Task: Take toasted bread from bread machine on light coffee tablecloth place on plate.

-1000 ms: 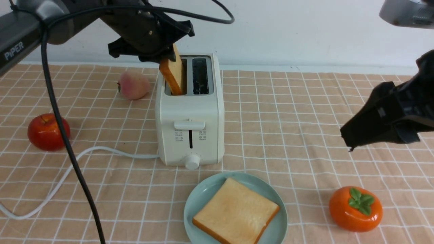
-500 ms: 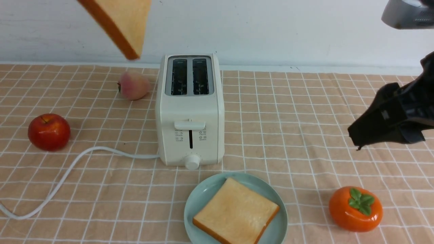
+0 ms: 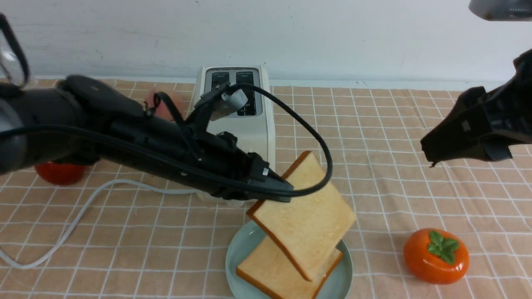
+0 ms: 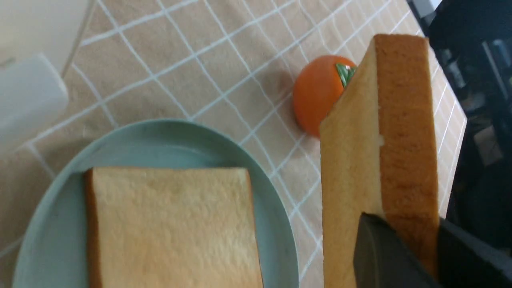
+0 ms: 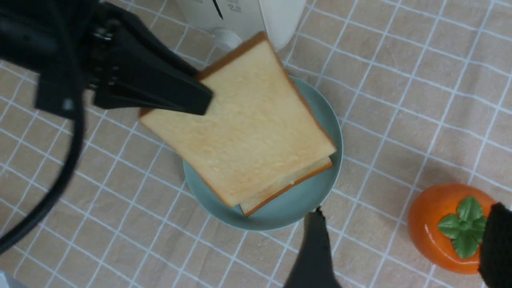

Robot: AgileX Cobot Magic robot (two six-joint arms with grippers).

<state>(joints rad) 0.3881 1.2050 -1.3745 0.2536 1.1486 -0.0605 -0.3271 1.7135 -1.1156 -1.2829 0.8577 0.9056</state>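
Left gripper: clamps tilted toast slice above plate.
Other toast slice: flat on plate.
Right gripper: wide, empty.

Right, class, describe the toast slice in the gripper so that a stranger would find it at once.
Start at the cream toaster; in front of it sits a blue-green plate. Above the plate, the left gripper pinches a tilted slice by one edge. The other slice lies flat on the plate.
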